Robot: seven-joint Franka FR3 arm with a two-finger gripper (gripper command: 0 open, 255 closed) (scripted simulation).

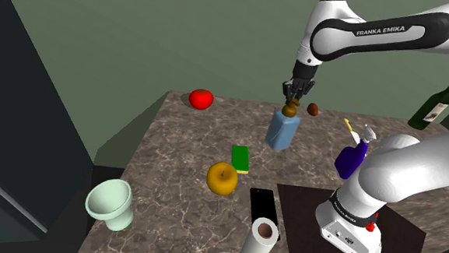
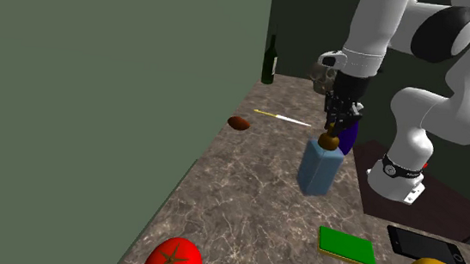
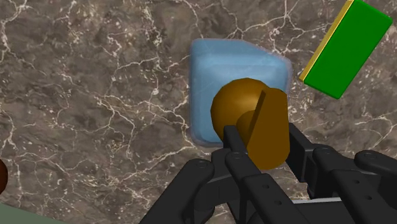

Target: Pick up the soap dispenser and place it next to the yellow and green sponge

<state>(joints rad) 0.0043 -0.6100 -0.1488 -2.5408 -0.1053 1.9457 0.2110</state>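
Observation:
The soap dispenser [image 1: 281,132] is a pale blue block-shaped bottle with a brown pump head [image 3: 251,121]. My gripper [image 1: 293,100] is shut on that pump head from above, its fingers [image 3: 230,137] pressing it from both sides. The bottle [image 2: 320,168] hangs tilted under the gripper [image 2: 335,130], at or just above the marble counter [image 1: 175,143]; I cannot tell whether it touches. The yellow and green sponge [image 1: 240,158] lies flat on the counter a short way nearer the stand. It also appears beside the bottle [image 3: 235,70] as a green slab [image 3: 347,48] and near the counter's front [image 2: 347,246].
A tomato [image 1: 201,99], a yellow apple [image 1: 222,179], a black phone [image 1: 263,203], a paper roll [image 1: 261,239] and a pale green bowl [image 1: 109,202] sit on the counter. A purple spray bottle [image 1: 354,157], a wine bottle [image 1: 436,104] and a small brown object [image 1: 313,109] stand farther back.

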